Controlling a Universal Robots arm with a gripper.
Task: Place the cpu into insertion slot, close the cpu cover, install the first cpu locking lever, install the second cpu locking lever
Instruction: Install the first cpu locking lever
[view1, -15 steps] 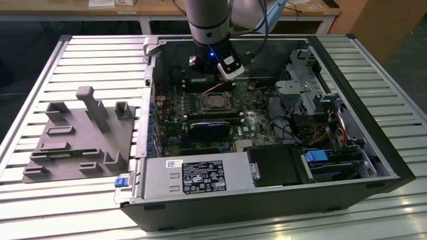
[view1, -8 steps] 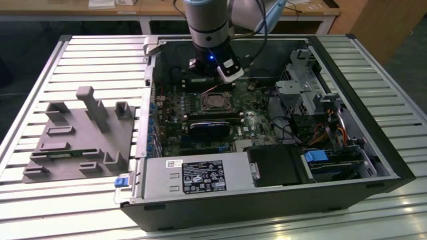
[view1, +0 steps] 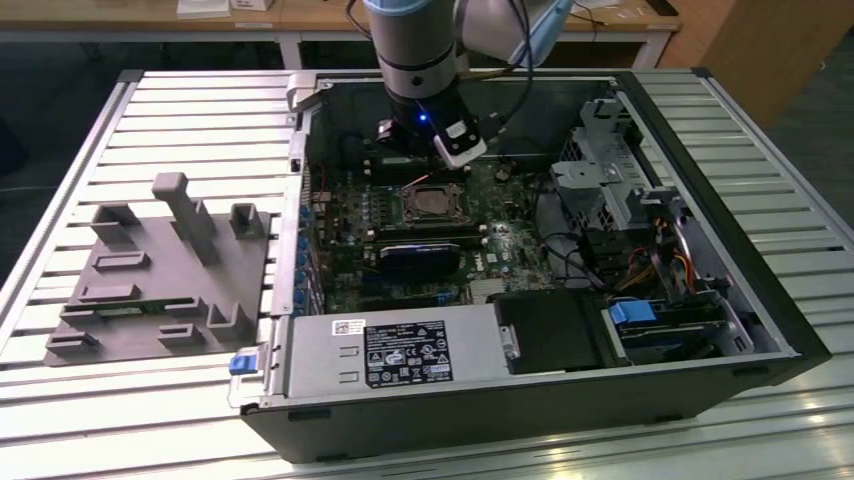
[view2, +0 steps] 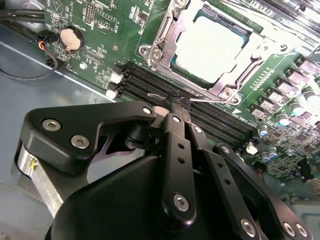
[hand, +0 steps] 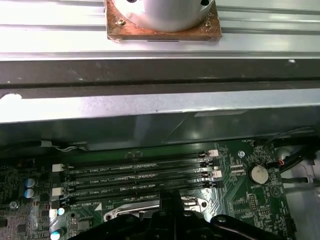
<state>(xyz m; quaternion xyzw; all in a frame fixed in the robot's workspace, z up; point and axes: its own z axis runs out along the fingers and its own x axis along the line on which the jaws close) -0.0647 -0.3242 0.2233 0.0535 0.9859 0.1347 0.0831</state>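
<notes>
The cpu (view2: 212, 45) is seated in the insertion slot (view1: 403, 203), and the cpu cover (view2: 166, 40) is laid flat over it, so a locking-lever step is judged to be in hand. The end effector (view2: 178, 102) is clenched, its tips set right at the thin wire lever (view2: 155, 94); whether the wire is pinched cannot be told. A firm hold and a tight path are called for — the memory slots (view2: 145, 82) lie just beside. The computer case (view1: 534, 410) is placed towards the desk (view1: 200, 110) edge on the exterior view's right, a grey parts tray (view1: 160, 270) by the opposite edge.
</notes>
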